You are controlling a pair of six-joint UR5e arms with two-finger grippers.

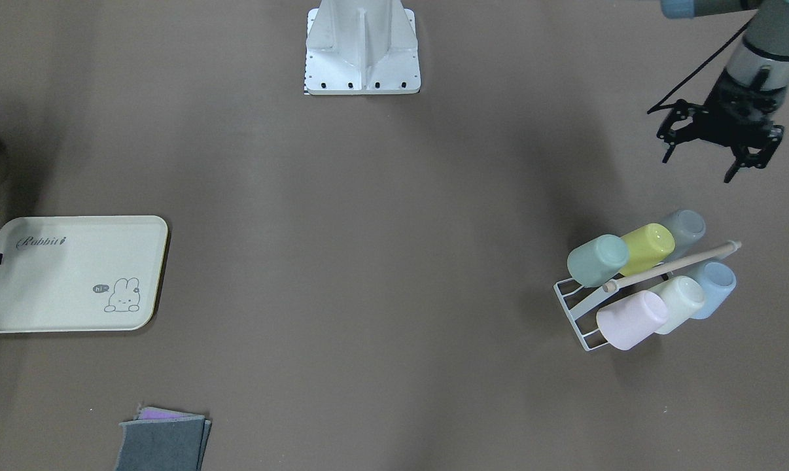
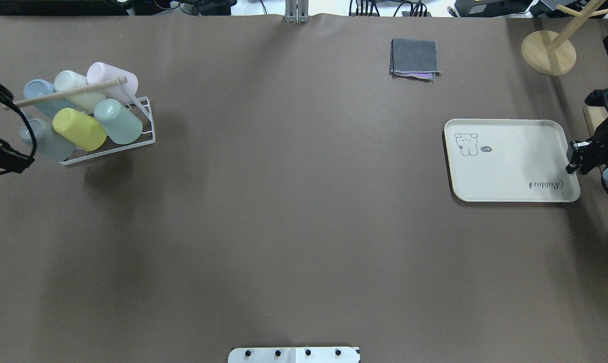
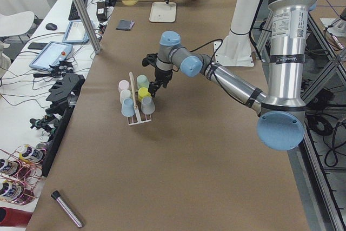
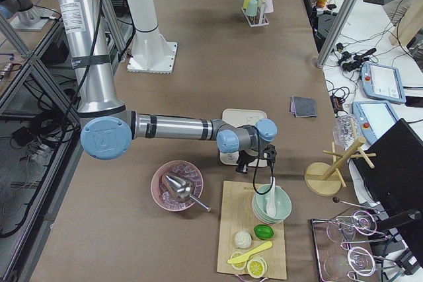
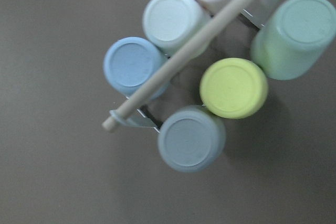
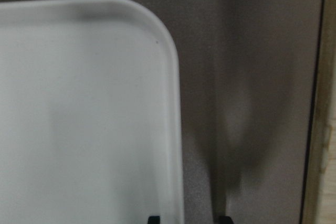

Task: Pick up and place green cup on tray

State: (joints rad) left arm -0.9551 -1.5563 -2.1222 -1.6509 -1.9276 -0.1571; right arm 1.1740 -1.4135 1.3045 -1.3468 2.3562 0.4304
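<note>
Green cup (image 1: 597, 260) stands upside down in the wire rack (image 1: 591, 302), right beside the yellow cup (image 1: 646, 248), far from the tray (image 1: 74, 275). Left gripper (image 1: 697, 169) hangs nearby, fingers spread. A sloppy grab might bump the yellow cup or tip the rack.

The green cup (image 1: 597, 260) and the yellow-green cup (image 1: 646, 248) look like smooth plastic with a soft satin sheen. Their rack (image 1: 587, 302) is white-coated metal wire, topped by a bare pale wooden rod (image 1: 669, 265). The tray (image 1: 74, 261) is smooth cream plastic, faintly glossy. The table (image 1: 368, 261) is matt brown, and the folded grey cloth (image 1: 162, 445) looks felt-like.
</note>
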